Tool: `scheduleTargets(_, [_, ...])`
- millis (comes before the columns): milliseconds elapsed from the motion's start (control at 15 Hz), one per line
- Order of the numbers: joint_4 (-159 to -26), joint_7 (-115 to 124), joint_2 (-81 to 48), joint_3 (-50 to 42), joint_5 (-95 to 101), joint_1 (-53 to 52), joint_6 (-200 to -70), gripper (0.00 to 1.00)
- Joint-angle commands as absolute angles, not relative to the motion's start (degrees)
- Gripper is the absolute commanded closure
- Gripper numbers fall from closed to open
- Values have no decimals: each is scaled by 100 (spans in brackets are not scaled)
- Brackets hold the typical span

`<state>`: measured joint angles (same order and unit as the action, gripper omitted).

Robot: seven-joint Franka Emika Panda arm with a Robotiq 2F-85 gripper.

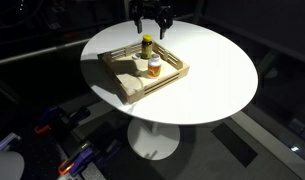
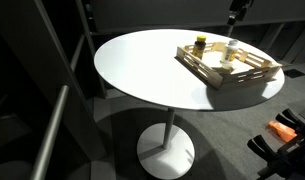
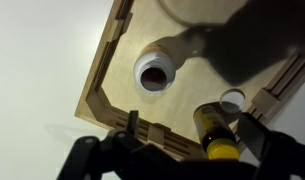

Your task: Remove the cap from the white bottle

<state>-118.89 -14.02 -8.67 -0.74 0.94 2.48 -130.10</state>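
Note:
The white bottle [image 3: 154, 72] stands upright in the wooden tray [image 3: 112, 60]. Its mouth is open and dark inside. The small round white cap [image 3: 232, 99] lies apart from it on the tray floor by the slatted wall. The bottle also shows in both exterior views [image 1: 153, 66] [image 2: 230, 57]. My gripper [image 3: 190, 122] is open and empty, high above the tray, with its fingers on either side of the dark bottle with a yellow cap [image 3: 217, 135]. In both exterior views the gripper [image 1: 152, 25] [image 2: 235, 12] hangs above the tray's far side.
The tray [image 1: 127, 78] sits on a round white pedestal table [image 1: 217, 80]. The dark yellow-capped bottle [image 1: 147, 45] [image 2: 200, 43] stands in the tray near the white bottle. The tray has raised slatted walls. The surroundings are dark, with clutter on the floor.

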Motion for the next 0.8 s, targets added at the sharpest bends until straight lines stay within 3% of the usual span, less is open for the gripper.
scheduleTargets(0, [-12035, -1773, -706, 24, -235, 272, -12903, 0])
scheduleTargets(733, [-12037, -1866, -866, 94, -505, 239, -12965, 0])
